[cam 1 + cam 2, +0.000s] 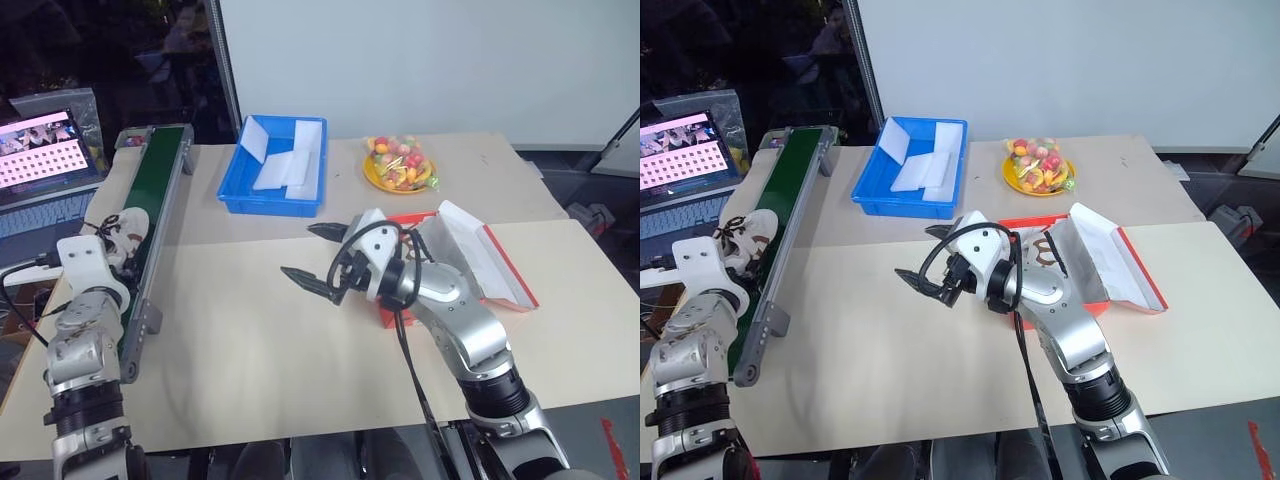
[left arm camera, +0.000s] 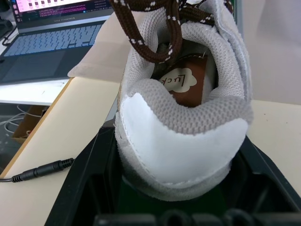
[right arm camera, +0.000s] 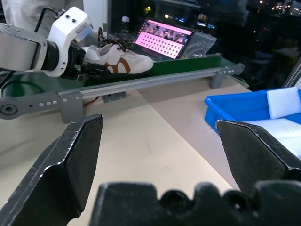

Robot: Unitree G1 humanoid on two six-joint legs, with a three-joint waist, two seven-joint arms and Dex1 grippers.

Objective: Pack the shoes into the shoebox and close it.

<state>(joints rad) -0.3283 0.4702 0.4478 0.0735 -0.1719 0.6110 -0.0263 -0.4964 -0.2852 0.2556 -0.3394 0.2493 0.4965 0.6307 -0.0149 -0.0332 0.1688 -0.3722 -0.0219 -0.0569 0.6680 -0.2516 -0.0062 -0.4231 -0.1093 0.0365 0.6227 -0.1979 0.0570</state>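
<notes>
- A white sneaker (image 3: 117, 57) with dark brown laces and a brown side mark lies on the green belt of a conveyor (image 1: 160, 170) that runs along the left edge of the tabletop (image 1: 230, 330).
- The left tool (image 3: 82, 63) is at the heel end of this sneaker; in the left wrist view the heel sits between its two black fingers (image 2: 80, 188), which stand close on either side, though whether they press on it cannot be told.
- Inside the sneaker a brown insole label (image 2: 181, 82) shows, and the laces (image 2: 146, 33) trail loose over the collar.
- The right tool (image 1: 312, 258) hangs over the middle of the tabletop with its fingers spread wide and nothing between them, pointing toward the conveyor.
- The red shoebox (image 1: 500, 265) stands on the tabletop to the right, behind the right arm, with its lid swung open and the white inside facing up.
- Something pale with brown laces (image 1: 1045, 250) shows inside the box near the arm; it may be the second shoe, but the arm covers too much to be sure.
- A blue bin (image 1: 275, 165) holding white foam pieces (image 1: 290, 165) sits at the far side of the tabletop, near the conveyor's far end.
- A yellow plate (image 1: 400, 165) of colourful small items lies to the right of the bin.
- A laptop (image 1: 40, 170) with a lit screen stands beyond the conveyor, off the tabletop's left edge.
</notes>
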